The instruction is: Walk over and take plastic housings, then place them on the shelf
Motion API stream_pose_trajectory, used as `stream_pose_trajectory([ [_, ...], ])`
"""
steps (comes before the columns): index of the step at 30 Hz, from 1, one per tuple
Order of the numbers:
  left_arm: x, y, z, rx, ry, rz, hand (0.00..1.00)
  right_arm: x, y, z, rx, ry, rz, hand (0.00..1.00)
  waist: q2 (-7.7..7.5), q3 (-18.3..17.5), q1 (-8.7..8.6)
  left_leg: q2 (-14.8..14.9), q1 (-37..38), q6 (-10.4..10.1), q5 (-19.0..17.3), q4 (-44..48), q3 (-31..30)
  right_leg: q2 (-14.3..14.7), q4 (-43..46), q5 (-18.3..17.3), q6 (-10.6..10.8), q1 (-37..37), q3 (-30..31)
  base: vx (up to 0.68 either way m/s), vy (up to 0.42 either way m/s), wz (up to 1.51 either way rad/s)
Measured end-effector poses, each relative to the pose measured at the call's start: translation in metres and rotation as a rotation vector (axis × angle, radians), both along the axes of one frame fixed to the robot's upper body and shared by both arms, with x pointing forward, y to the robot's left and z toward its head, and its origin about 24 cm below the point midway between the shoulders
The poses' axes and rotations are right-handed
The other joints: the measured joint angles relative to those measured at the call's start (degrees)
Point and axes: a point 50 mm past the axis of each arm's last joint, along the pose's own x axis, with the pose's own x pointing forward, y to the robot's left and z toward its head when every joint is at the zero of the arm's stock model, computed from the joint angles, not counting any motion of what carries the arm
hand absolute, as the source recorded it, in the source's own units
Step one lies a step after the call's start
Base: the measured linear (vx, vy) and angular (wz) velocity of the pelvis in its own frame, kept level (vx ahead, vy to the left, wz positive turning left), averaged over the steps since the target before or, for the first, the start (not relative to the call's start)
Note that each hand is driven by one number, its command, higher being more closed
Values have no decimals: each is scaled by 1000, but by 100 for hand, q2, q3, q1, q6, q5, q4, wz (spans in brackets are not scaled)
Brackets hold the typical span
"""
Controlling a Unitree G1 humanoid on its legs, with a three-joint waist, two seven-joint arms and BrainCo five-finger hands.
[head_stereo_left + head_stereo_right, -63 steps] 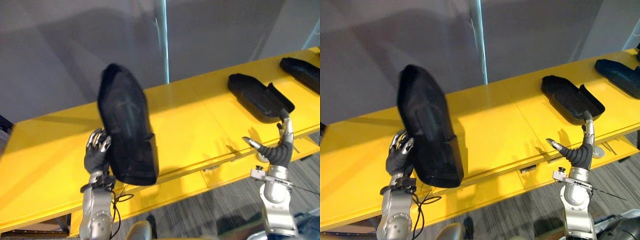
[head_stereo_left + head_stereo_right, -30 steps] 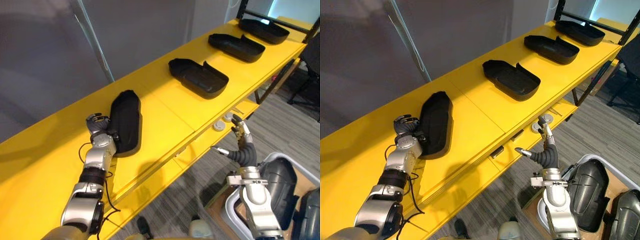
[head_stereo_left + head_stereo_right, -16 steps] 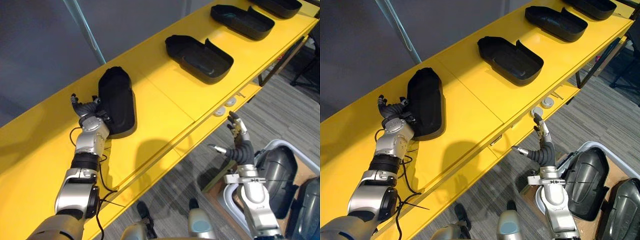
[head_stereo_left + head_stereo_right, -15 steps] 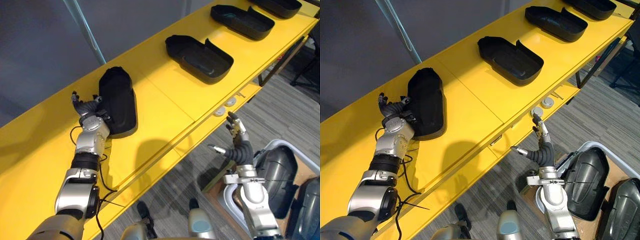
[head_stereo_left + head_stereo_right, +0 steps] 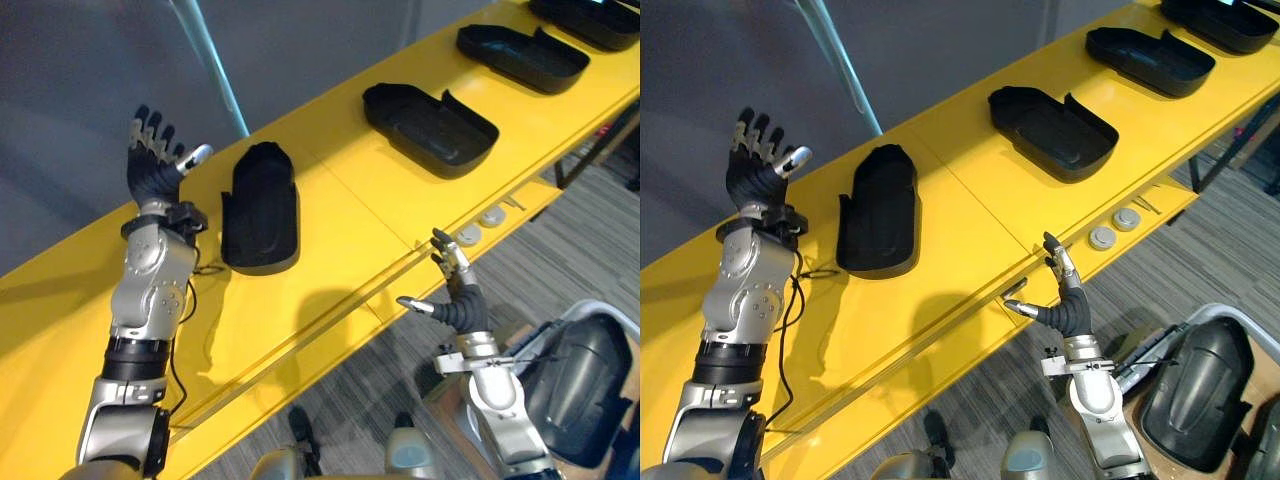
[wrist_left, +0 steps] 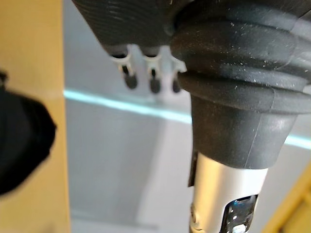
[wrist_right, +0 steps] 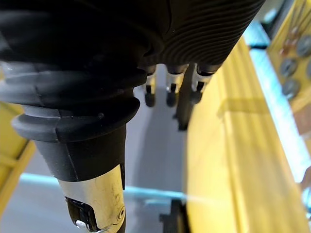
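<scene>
On the shelf (image 5: pixel 385 235): housing (image 5: pixel 262 208), we judge stiff, light, slick; grip its rim. Left hand (image 5: pixel 151 174), right hand (image 5: pixel 459 304): spread, empty.

You have the landmark housing (image 5: pixel 262 207) lying on the shelf (image 5: pixel 350 250) | left hand (image 5: pixel 152 170) just left of it, apart | second housing (image 5: pixel 430 115), third housing (image 5: pixel 522 57), fourth housing (image 5: pixel 600 18) in a row to its right | right hand (image 5: pixel 455 300) right of it, before the shelf edge | bin (image 5: pixel 1225 308) farther right, below shelf level
</scene>
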Motion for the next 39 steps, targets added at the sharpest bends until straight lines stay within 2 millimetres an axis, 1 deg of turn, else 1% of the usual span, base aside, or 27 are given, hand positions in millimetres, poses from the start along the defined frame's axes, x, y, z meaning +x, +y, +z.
stream_pose_trajectory([
  [2,-10,10,3,-11,-60,37,0,3,1,3,26,-1,41,0,53,-36,45,-7,10,-1,9,0,-66,-4,-37,1,2,83,-77,3,-2,20],
  [3,-25,16,13,-16,-166,66,0,5,4,5,62,4,96,0,70,-76,117,-14,14,-5,18,0,-164,-4,-69,1,2,144,-155,1,-4,27],
  [4,-34,19,18,-16,-217,81,0,6,6,7,74,1,120,0,74,-85,133,-17,14,-4,27,0,-199,-5,-84,1,2,175,-200,1,-7,29],
  [5,-47,23,23,-11,-291,110,0,8,12,9,86,-6,163,0,80,-110,164,-24,8,-5,35,0,-259,-6,-105,1,2,213,-263,1,-10,27],
  [6,-63,25,23,-8,-361,153,0,11,21,12,105,-9,226,0,97,-197,260,-34,0,-6,38,-2,-318,-8,-165,6,8,280,-347,7,-9,27],
  [7,-71,23,20,-13,-384,169,0,12,27,12,109,-8,256,0,99,-264,319,-39,-2,-6,38,-2,-347,-10,-192,6,10,311,-385,30,-10,33],
  [8,-86,18,10,-12,-402,197,0,13,37,12,127,-2,314,0,93,-401,448,-55,-5,-7,38,-2,-458,-10,-265,8,12,399,-483,38,-12,33],
  [9,-93,15,3,-5,-395,217,0,15,44,13,131,0,341,0,90,-457,499,-62,-10,-12,42,-2,-517,-10,-286,8,12,451,-569,40,-15,51],
  [11,-113,8,-27,12,-309,282,0,25,70,14,171,18,439,0,42,-540,737,-77,-2,-40,86,-2,-780,20,-392,8,11,663,-839,3,-29,55],
  [12,-115,6,-34,27,-275,297,0,28,76,14,179,29,453,0,28,-544,789,-81,-9,-43,107,-3,-854,32,-418,8,11,718,-921,-37,-42,60],
  [14,-125,1,-57,31,-155,312,0,43,101,9,179,97,495,0,-44,-575,1059,-99,-11,-57,166,-5,-1125,63,-479,3,3,910,-1210,-53,-34,58],
  [15,-126,0,-62,26,-124,311,0,45,107,7,181,115,496,0,-62,-579,1120,-111,-10,-60,176,-5,-1196,65,-489,0,-1,960,-1289,-52,-30,51],
  [17,-136,-1,-84,15,2,334,0,53,130,3,200,171,505,0,-112,-591,1390,-141,-15,-57,203,-10,-1341,64,-531,-17,-20,1041,-1440,-64,-12,36],
  [18,-138,-1,-89,11,37,336,0,54,135,2,203,183,509,0,-122,-588,1420,-155,-24,-65,212,-12,-1409,63,-539,-22,-26,1077,-1511,-68,-6,45],
  [19,-142,-1,-101,1,105,341,0,56,144,1,211,200,512,0,-156,-592,1452,-184,-67,-72,243,-15,-1569,57,-546,-58,-43,1135,-1679,-64,-17,56],
  [21,-148,0,-119,-18,204,345,0,62,154,0,210,220,507,0,-214,-584,1597,-221,-126,-85,286,-18,-1694,62,-558,-72,-37,1159,-1837,-67,-12,45],
  [22,-152,-1,-128,-28,246,342,0,65,157,0,209,231,493,0,-258,-583,1689,-242,-157,-85,309,-38,-1763,66,-576,-73,-37,1185,-1921,-61,-6,46],
  [23,-157,-2,-136,-45,288,336,0,71,161,0,209,251,463,0,-335,-609,1728,-244,-236,-87,353,-43,-1895,68,-585,-74,-39,1188,-2028,-54,-13,55],
  [24,-161,-5,-142,-76,310,309,0,79,164,1,213,271,414,0,-378,-603,1846,-249,-282,-85,388,-42,-1965,73,-583,-74,-40,1192,-2145,-51,-19,49],
  [25,-163,-6,-145,-83,318,295,0,83,164,0,217,284,384,0,-388,-600,1893,-258,-303,-79,408,-42,-2026,80,-583,-74,-40,1193,-2181,-47,-22,38],
  [26,-163,-10,-149,-89,330,261,0,90,164,-2,224,324,316,0,-381,-575,1993,-279,-313,-75,437,-41,-2087,78,-578,-74,-40,1231,-2282,-53,-15,36],
  [28,-165,-17,-154,-113,341,198,0,98,164,-11,237,414,218,0,-371,-568,2060,-326,-304,-66,447,-43,-2182,73,-579,-73,-39,1291,-2329,-52,-2,27],
  [29,-165,-24,-156,-121,342,151,0,101,164,-15,255,451,146,0,-354,-558,2140,-328,-310,-61,444,-44,-2185,74,-578,-74,-39,1291,-2348,-55,4,12],
  [31,-162,-35,-160,-135,352,98,0,105,163,-19,293,487,45,0,-322,-539,2159,-329,-346,-64,445,-44,-2192,76,-576,-74,-38,1289,-2417,-61,1,12],
  [32,-161,-42,-166,-173,369,62,0,107,161,-18,303,487,-29,0,-291,-521,2165,-324,-373,-64,445,-44,-2191,80,-576,-74,-38,1279,-2437,-57,1,14],
  [35,-159,-64,-181,-237,422,-35,0,114,147,-16,307,458,-198,0,-216,-476,2174,-315,-411,-68,451,-40,-2176,88,-575,-68,-37,1245,-2431,-38,-2,3],
  [39,-157,-84,-194,-289,473,-123,0,118,135,-9,325,416,-329,0,-188,-460,2180,-233,-458,-77,512,-19,-2116,136,-559,-59,-24,1157,-2359,-5,-38,-10],
])
